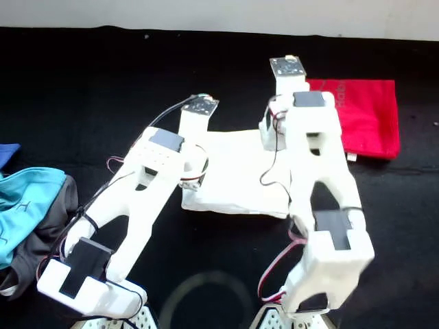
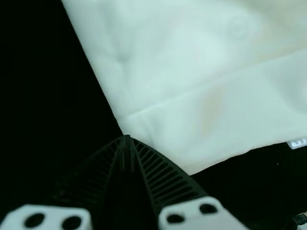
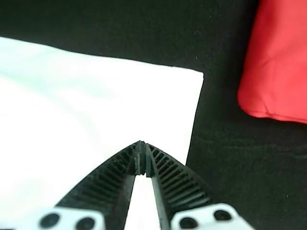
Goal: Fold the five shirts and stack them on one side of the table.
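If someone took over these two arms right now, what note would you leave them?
Left hand: shut, tip at the white shirt edge.
Right hand: shut, above the same shirt near its corner.
The white shirt lies folded mid-table; the red shirt lies folded on the right side.
Done: red looks finished.
Left: probably stack white on red, then fold the heap of shirts (teal, grey, blue) at the left edge.
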